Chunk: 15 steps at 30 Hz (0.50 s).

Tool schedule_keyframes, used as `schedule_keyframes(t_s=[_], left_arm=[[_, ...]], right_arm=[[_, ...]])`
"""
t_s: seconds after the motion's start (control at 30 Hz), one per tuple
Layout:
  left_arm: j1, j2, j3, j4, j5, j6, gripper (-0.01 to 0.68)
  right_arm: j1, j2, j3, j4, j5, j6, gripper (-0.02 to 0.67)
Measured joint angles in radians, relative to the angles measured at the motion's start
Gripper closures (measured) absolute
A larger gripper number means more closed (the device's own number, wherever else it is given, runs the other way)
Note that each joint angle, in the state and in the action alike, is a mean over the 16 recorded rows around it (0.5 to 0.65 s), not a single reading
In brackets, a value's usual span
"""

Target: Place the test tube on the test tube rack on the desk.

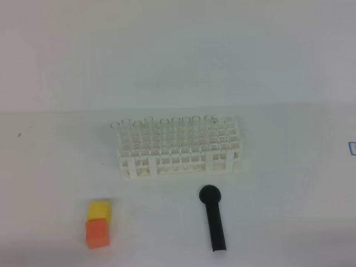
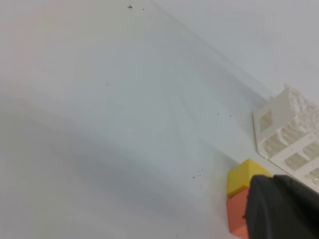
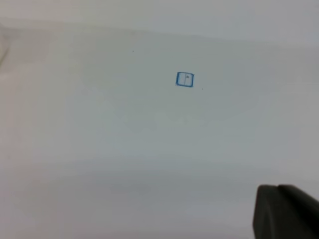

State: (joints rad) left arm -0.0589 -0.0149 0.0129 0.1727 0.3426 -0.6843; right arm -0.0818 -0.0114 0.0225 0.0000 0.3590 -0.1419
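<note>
Rack (image 1: 179,149) stands mid-worktop (image 1: 289,183), glass tubes upright in its rear holes; left hand (image 2: 284,209) lies at its 8 o'clock; right hand (image 3: 286,211) well apart. Grip states indeterminable.

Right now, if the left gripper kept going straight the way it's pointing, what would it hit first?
Probably the yellow cube next to the orange cube, right ahead of the left gripper's dark edge in its wrist view. The white rack lies beyond them. Depth is unclear, so it might meet bare desk first.
</note>
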Motion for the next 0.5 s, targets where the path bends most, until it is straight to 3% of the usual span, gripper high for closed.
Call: schedule_keyframes(t_s=[0.5], left_arm=[[0.062,0.007,-0.008,-0.001,0.004,0.000,0.674]], right_arm=[[0.000,0.000,0.000,0.000,0.000,0.000,0.650]])
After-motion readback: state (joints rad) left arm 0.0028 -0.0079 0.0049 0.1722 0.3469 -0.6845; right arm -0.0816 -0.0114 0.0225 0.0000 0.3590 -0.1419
